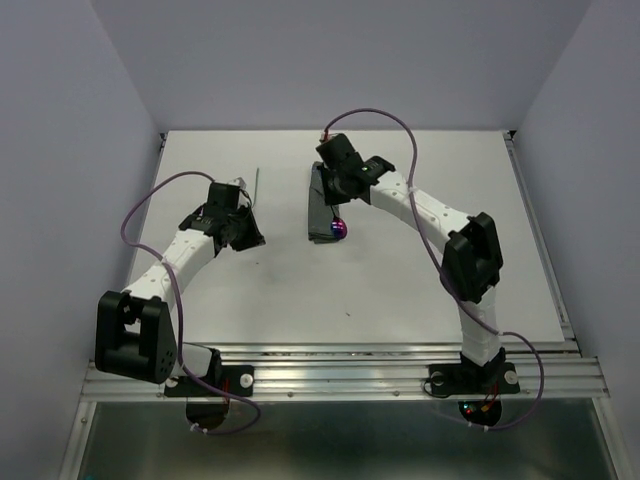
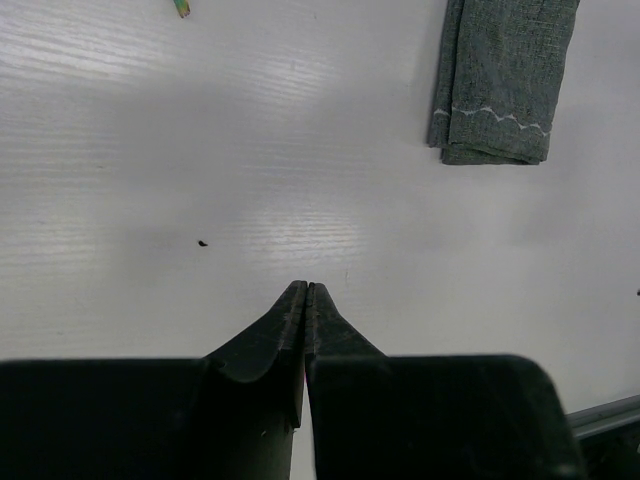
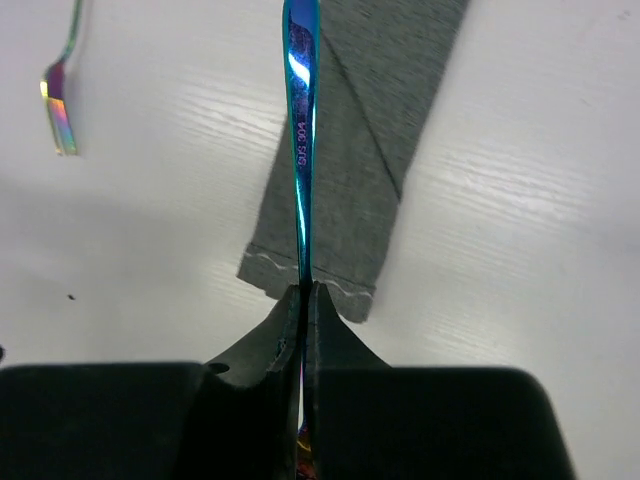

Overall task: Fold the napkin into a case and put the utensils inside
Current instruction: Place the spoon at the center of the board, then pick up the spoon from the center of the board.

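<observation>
White bench [image 1: 400, 290] holds the folded case [image 3: 375, 140]; right pincer [image 3: 305, 292] clenched on the spoon [image 3: 300, 100] held along it, left pincer [image 2: 306, 290] shut, empty. Best line the handle with the case's mouth, then slide low

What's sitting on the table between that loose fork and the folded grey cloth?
Nothing. Only bare white table separates the fork from the folded cloth, as the right wrist view shows.
</observation>
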Controlling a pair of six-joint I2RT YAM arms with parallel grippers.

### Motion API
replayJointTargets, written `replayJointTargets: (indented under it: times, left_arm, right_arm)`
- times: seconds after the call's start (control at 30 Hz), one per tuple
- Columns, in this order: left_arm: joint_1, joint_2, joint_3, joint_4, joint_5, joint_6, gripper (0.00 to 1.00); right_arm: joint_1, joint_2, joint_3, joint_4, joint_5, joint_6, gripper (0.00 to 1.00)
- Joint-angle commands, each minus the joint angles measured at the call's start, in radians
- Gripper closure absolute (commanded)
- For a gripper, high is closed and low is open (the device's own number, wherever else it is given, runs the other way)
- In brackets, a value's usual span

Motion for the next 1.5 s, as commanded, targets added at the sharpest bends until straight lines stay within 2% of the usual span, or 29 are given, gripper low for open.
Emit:
replayJointTargets:
  times: [0.0, 0.2, 0.3, 0.4, 0.43, 0.5, 0.53, 0.57, 0.6, 0.63, 0.67, 0.7, 0.77, 0.83, 0.97, 1.2, 1.47]
  left_arm:
    - [0.004, -0.04, -0.014, 0.018, 0.016, 0.016, 0.87]
    - [0.004, -0.041, -0.008, 0.015, 0.023, 0.031, 0.87]
    - [0.004, -0.043, -0.002, 0.01, 0.023, 0.036, 0.87]
    - [0.004, -0.044, -0.002, 0.009, 0.025, 0.039, 0.87]
    - [0.004, -0.044, -0.002, 0.007, 0.025, 0.042, 0.87]
    - [0.004, -0.049, -0.008, 0.007, 0.026, 0.042, 0.87]
    - [0.004, -0.049, -0.009, 0.007, 0.028, 0.04, 0.87]
    - [0.004, -0.052, -0.013, 0.009, 0.03, 0.039, 0.87]
    - [0.004, -0.055, -0.016, 0.009, 0.028, 0.04, 0.87]
    - [0.004, -0.057, -0.017, 0.006, 0.028, 0.037, 0.87]
    - [0.004, -0.06, -0.019, 0.004, 0.023, 0.036, 0.87]
    - [0.004, -0.064, -0.019, 0.003, 0.023, 0.034, 0.87]
    - [0.004, -0.07, -0.02, 0.003, 0.023, 0.033, 0.87]
    - [0.004, -0.08, -0.02, -0.004, 0.019, 0.036, 0.87]
    - [0.004, -0.08, -0.02, -0.005, 0.017, 0.046, 0.86]
    - [0.004, -0.074, -0.033, 0.003, 0.031, 0.05, 0.86]
    - [0.004, -0.075, -0.052, 0.015, 0.043, 0.053, 0.86]
  right_arm:
    - [0.008, -0.163, -0.185, 0.033, 0.21, 0.027, 0.99]
    - [-0.064, -0.39, -0.471, 0.031, 0.425, 0.033, 0.99]
    - [-0.064, -0.43, -0.521, 0.001, 0.561, 0.027, 0.99]
    - [-0.064, -0.4, -0.545, -0.053, 0.778, 0.045, 0.99]
    - [-0.049, -0.353, -0.549, -0.089, 0.9, 0.058, 0.99]
    - [-0.023, -0.255, -0.526, -0.156, 1.013, 0.157, 0.99]
    - [-0.023, -0.254, -0.513, -0.179, 1.012, 0.18, 0.99]
    - [0.009, -0.187, -0.495, -0.22, 0.998, 0.203, 0.78]
    - [0.037, -0.161, -0.461, -0.234, 0.947, 0.234, 0.63]
    - [0.104, -0.141, -0.458, -0.208, 0.925, 0.223, 0.33]
    - [0.131, -0.147, -0.478, -0.178, 0.909, 0.187, 0.27]
    - [0.14, -0.163, -0.496, -0.141, 0.82, 0.165, 0.24]
    - [0.123, -0.222, -0.548, -0.02, 0.704, 0.151, 0.23]
    - [0.065, -0.317, -0.61, 0.031, 0.594, 0.162, 0.25]
    - [-0.042, -0.398, -0.66, 0.048, 0.492, 0.18, 0.36]
    - [-0.174, -0.386, -0.719, 0.065, 0.347, 0.191, 0.38]
    - [-0.292, -0.328, -0.743, 0.178, 0.156, 0.203, 0.4]
